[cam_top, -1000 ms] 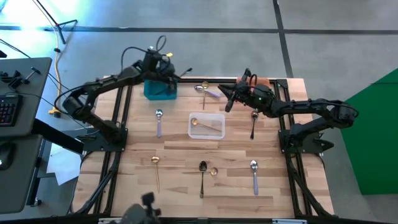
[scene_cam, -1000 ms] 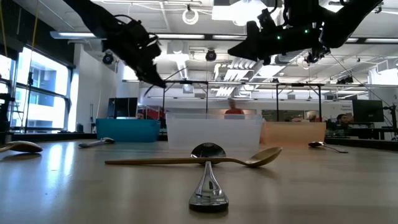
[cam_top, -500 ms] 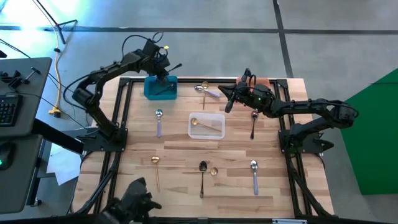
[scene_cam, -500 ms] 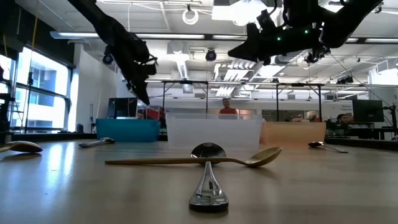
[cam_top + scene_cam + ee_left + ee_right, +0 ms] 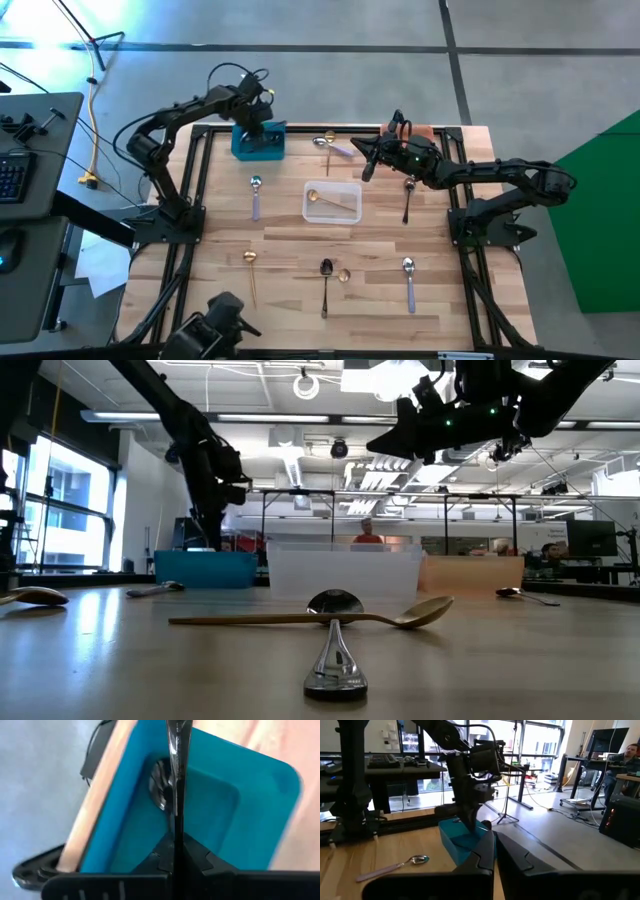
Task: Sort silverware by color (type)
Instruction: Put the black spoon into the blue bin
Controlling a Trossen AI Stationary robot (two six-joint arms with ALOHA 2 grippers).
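L pincer (image 5: 176, 862) clamped on slim dark metal spoon (image 5: 175, 780), over blue plastic bin (image 5: 260, 805). Spoon prob. light, stiff, slick; grip mid-handle. R pincer (image 5: 368, 163) together, empty, right of bin.

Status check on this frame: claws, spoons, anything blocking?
Left claw shut on dark spoon, over blue bin. Right claw shut, empty, raised beyond clear bin. Nothing blocking.
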